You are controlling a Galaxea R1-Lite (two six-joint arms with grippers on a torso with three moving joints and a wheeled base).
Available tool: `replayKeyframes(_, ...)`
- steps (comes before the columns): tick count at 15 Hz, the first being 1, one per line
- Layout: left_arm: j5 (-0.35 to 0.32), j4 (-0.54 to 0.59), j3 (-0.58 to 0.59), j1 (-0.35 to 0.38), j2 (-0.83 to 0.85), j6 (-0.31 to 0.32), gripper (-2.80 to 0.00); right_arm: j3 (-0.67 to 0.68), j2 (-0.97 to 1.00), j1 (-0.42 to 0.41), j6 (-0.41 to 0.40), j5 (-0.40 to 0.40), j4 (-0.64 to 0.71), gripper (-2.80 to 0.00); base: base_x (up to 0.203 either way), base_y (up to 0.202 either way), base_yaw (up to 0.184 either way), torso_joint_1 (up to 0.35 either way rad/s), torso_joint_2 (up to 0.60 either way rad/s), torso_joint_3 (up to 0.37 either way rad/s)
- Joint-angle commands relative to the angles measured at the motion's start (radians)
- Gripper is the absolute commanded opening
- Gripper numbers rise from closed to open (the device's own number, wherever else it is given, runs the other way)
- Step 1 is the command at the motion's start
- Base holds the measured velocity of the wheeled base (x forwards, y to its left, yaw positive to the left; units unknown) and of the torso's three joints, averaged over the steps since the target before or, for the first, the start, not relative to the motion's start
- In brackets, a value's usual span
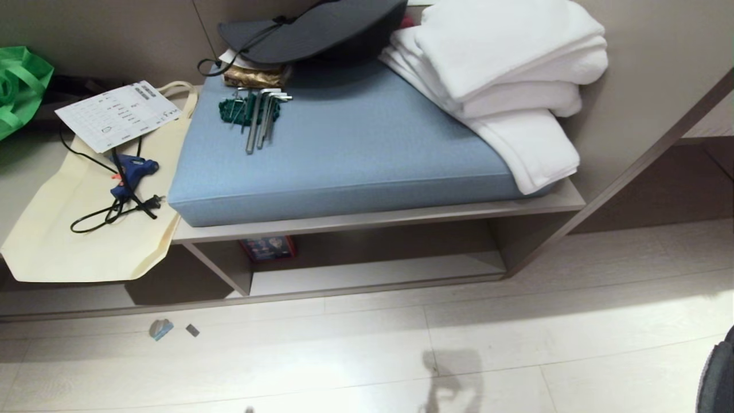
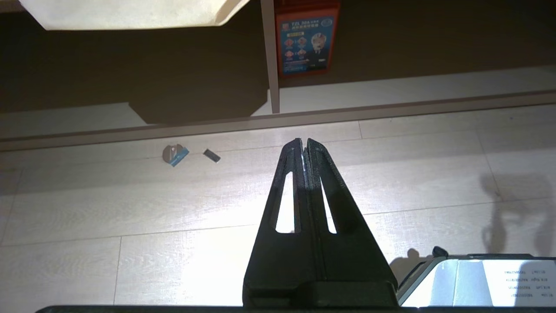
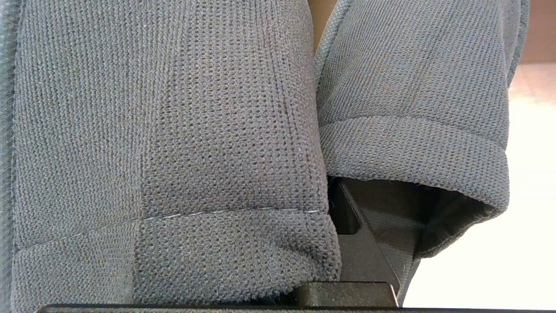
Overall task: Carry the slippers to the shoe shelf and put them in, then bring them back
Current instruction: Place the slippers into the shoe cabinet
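A: Report the state of the right end effector.

B: It is pressed together and pinching the slippers. In the right wrist view the two grey-blue knit uppers hang side by side over the black fingers, which reach into the opening of one slipper. In the head view only a dark sliver shows at the near right edge (too little to identify).

A: And the left end effector?

B: Pressed together, holding nothing. Its two black fingers meet at the tips above the pale plank floor, short of the shelf front.

A: Locate the shoe shelf.

B: It is the low cubby under the seat board, at the far side of the floor. An upright panel divides it, and a small red box stands just right of that panel at the back. The pale base board of the right compartment carries only the box.

A: Items above the shelf?

B: A blue cushion lies on the board, with hex keys and a dark hat at its far edge and folded white towels on its far right. Left of it lies a cream tote bag with a blue glue gun and a printed sheet on top.

A: Floor debris?

B: Two small scraps lie near the left compartment.
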Motion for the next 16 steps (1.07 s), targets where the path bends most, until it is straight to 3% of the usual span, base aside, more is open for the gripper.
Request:
replayKeyframes(1,0.0,0.001,0.0,0.0,0.001,-0.001,-2.8,0.0,0.001,0.0,0.0,0.0,0.0,-2.8,0.0,0.0,0.0,-0.001,0.0,-0.186)
replayKeyframes(16,0.0,0.001,0.0,0.0,0.001,-0.001,-2.8,0.0,0.001,0.0,0.0,0.0,0.0,-2.8,0.0,0.0,0.0,0.002,0.0,-0.196)
